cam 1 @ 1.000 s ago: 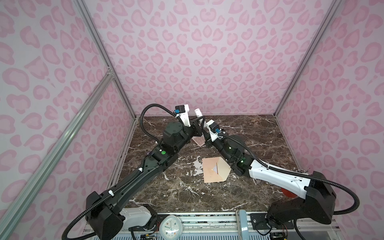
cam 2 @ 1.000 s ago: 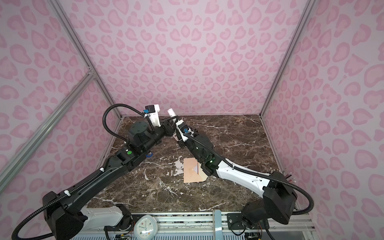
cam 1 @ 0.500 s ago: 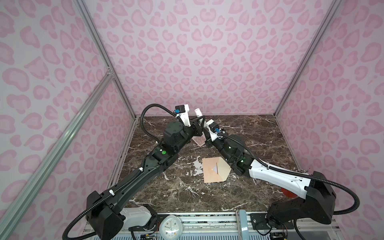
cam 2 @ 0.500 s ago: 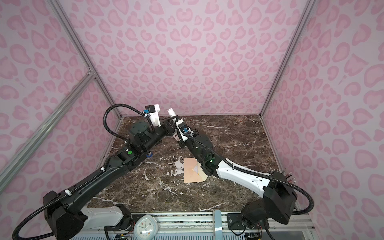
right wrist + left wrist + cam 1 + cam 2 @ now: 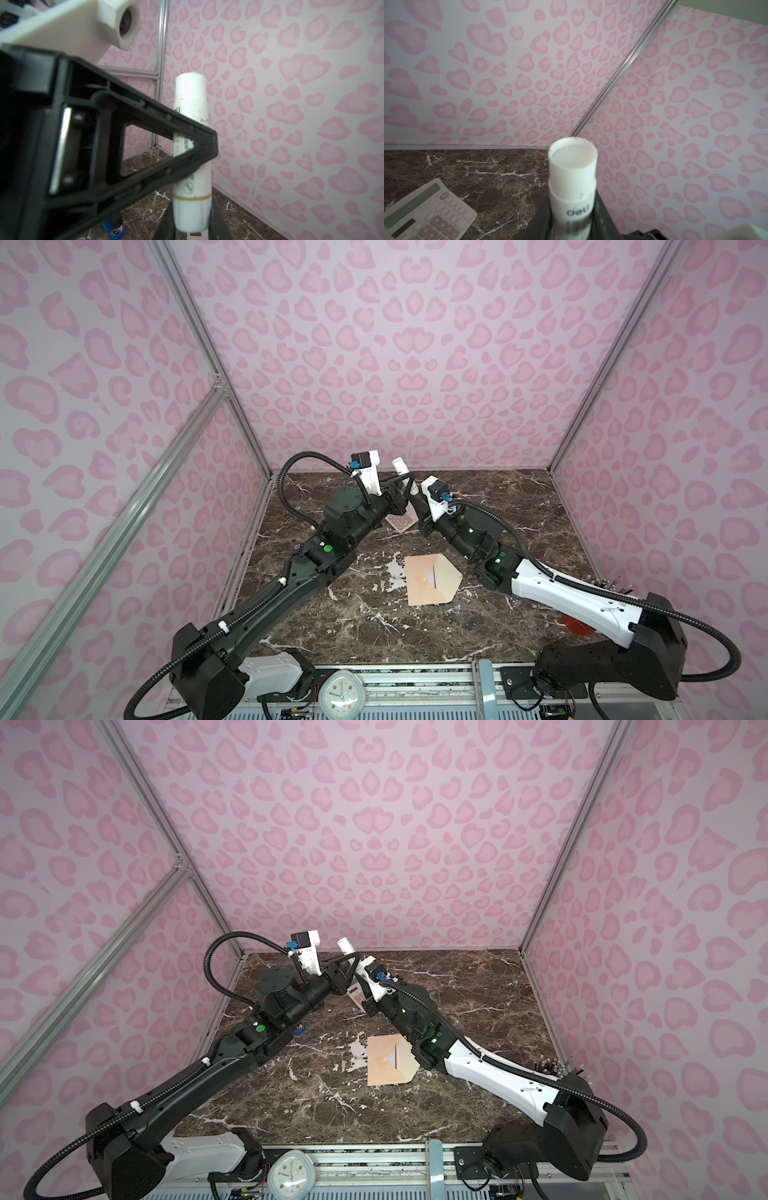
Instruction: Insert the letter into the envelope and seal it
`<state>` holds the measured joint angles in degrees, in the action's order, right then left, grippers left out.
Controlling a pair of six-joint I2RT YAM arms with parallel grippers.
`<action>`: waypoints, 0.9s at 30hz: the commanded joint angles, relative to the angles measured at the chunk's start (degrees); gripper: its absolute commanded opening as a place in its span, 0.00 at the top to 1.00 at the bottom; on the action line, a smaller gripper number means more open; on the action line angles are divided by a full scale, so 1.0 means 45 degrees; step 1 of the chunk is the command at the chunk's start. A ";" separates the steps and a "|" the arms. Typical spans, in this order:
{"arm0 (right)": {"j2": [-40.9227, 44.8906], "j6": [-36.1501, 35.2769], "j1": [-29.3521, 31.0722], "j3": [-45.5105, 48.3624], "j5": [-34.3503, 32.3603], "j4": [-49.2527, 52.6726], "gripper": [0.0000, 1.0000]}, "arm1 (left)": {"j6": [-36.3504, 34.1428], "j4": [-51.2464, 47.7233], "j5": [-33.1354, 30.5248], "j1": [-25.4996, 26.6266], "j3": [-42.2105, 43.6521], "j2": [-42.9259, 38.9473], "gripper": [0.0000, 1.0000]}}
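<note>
My left pincer (image 5: 572,218) clamps the glue stick (image 5: 573,166) around its middle; my right pincer (image 5: 191,220), barely parted, grips the stick's base.

Both arms met at the upper middle in both top views, the left gripper (image 5: 406,480) and right gripper (image 5: 415,497) clamped on one raised white glue stick (image 5: 400,466), so nothing could pass between them. The calculator (image 5: 401,524) lay just below in the frame, hemmed in by both wrists. The envelope (image 5: 428,580) lay flat at centre (low enough to clear overhead). The table (image 5: 415,635) was bare along the lower edge and at upper right. A red object (image 5: 575,624) sat under the right forearm.
</note>
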<state>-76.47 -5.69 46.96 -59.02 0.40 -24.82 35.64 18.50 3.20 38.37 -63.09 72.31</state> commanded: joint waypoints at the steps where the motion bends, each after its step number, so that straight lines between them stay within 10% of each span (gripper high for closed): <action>1: 0.0372 0.1818 -0.0413 -0.0073 0.2348 -0.0544 0.80 | 0.0683 0.0470 0.1672 -0.0302 0.0435 0.0155 0.96; 18: 0.0320 1.1675 -0.3733 0.0491 1.0068 -0.3557 0.82 | 0.3242 0.4049 0.9287 -0.1949 0.1461 0.0842 0.96; 22: 0.0300 1.1686 -0.3718 0.0499 1.0469 -0.3192 0.78 | 0.3233 0.4037 0.9072 -0.1993 0.1538 0.0808 0.96; 27: 0.0866 0.7176 -0.3580 0.0296 1.0550 0.0501 0.60 | 0.2805 0.3014 0.7973 -0.2154 0.1199 0.0669 0.96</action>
<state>-74.19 39.90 30.20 -56.31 47.42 -28.51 50.24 37.45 39.07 29.06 -56.45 75.61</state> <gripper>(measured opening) 0.363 0.284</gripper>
